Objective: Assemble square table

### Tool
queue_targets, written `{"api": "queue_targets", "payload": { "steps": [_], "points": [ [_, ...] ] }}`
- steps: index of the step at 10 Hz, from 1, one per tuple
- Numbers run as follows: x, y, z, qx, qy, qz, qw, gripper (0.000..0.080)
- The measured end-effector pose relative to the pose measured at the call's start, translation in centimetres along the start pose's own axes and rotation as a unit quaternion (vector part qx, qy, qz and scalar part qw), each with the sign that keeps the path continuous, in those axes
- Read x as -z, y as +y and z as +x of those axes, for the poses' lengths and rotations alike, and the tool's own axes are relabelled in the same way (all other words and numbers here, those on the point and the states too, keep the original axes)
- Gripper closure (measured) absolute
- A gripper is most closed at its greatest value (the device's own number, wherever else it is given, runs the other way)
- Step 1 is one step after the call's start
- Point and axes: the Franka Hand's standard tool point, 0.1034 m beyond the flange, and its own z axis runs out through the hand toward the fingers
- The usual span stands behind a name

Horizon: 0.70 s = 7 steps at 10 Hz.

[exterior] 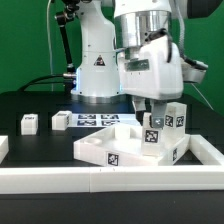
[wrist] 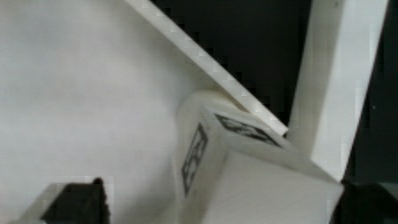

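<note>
Exterior view: right of centre, the hand hangs wide open, gripping nothing, above a leg standing in the square tabletop. It should stay low and close on the leg.

- We see a robotics lab bench: a white robot arm rises from a black table at the frame's upper centre.
- Black-white square tags mark the small white blocks at left and the marker board by the arm's base.
- Cables hang at upper left; a white border rail fences the lower edge.
</note>
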Motion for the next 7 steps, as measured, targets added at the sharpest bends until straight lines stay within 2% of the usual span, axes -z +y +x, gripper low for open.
{"api": "queue_targets", "payload": {
  "steps": [2,7],
  "points": [
    [-0.02,-0.33,-0.28,0.086,-0.006,-0.004,0.996,0.0153],
    [0.07,-0.92,-0.47,0.259,-0.013,-0.015,0.966,0.0150]
  ]
}}
